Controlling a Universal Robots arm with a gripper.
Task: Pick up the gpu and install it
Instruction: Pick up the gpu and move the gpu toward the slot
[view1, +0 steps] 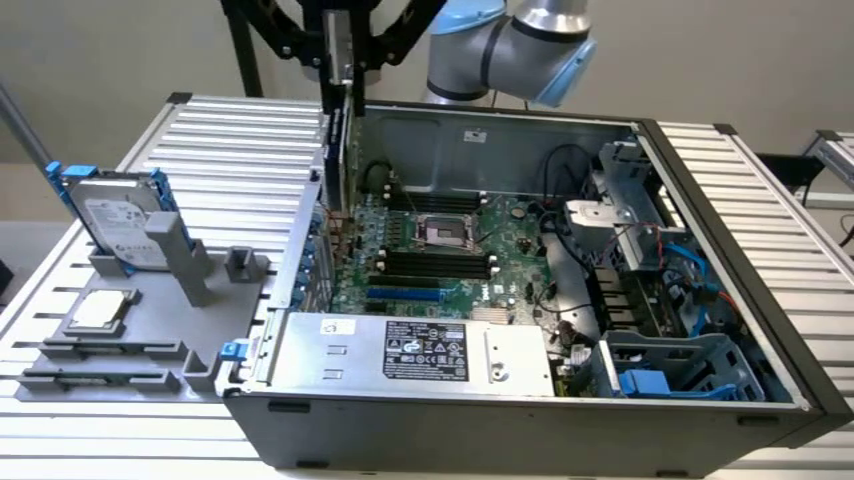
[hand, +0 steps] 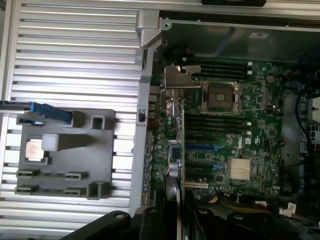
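Open computer case, lying on its side on a slatted metal desk, interior facing up. Fingers closed on the top edge of the graphics card, only the card's thickness between them; card held upright and edge-on over the case, just inside the wall toward the exterior view's left. In the wrist view, graphics card seen from above as a thin strip, its silver end bracket near the case wall and its lower edge over the green motherboard, alongside the expansion slots. Contact between card edge and slot: not discernible. Processor socket near the middle of the motherboard, flanked by black memory slots. Square finned heat sink on the motherboard, apart from the card. Silver power supply with a printed label along the case's near side in the exterior view; blue drive cage in the corner toward the exterior view's right. Grey holder on the desk beside the case, toward the exterior view's left, well apart from the card. Hard drive with blue rails standing upright in the holder; small square silver processor chip lying flat in a recess of the same holder. Robot arm, grey and light blue, behind the case.
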